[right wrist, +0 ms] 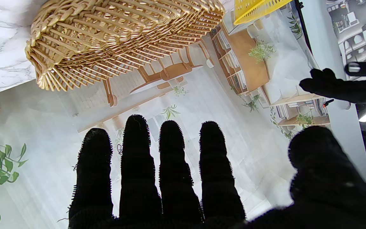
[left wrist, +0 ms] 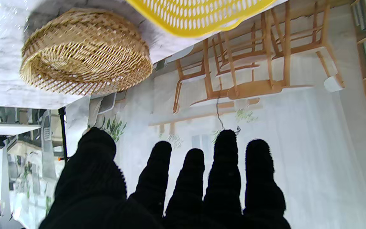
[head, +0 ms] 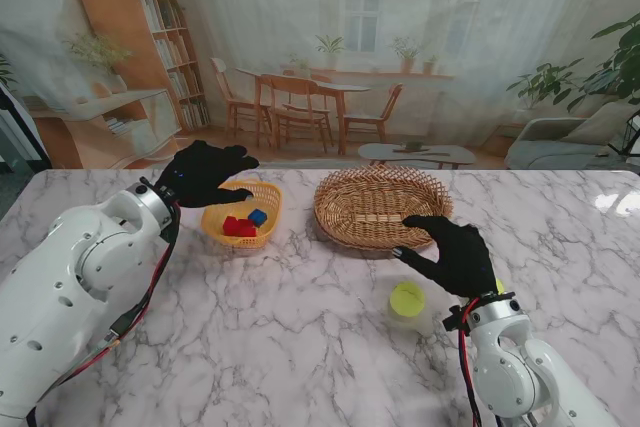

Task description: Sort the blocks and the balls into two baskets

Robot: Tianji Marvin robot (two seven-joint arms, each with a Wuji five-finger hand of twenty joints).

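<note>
Yellow-green ball (head: pixel 407 298) on marble table (head: pixel 300 347), just beside right hand (head: pixel 455 252), fingers spread, empty. Red and blue blocks (head: pixel 243 224) already in yellow basket (head: pixel 242 213); left hand (head: pixel 205 172) open over it. Wicker basket (head: pixel 380 207) looks empty. Risk: ball rolls off w/ sloppy grab.

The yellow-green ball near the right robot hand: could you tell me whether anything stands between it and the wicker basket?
Nothing visible does. The yellow-green ball lies on bare marble, nearer to me than the wicker basket. The right robot hand is open and hovers beside the ball, fingers over the basket's near rim, so it is not on the table between them.
</note>
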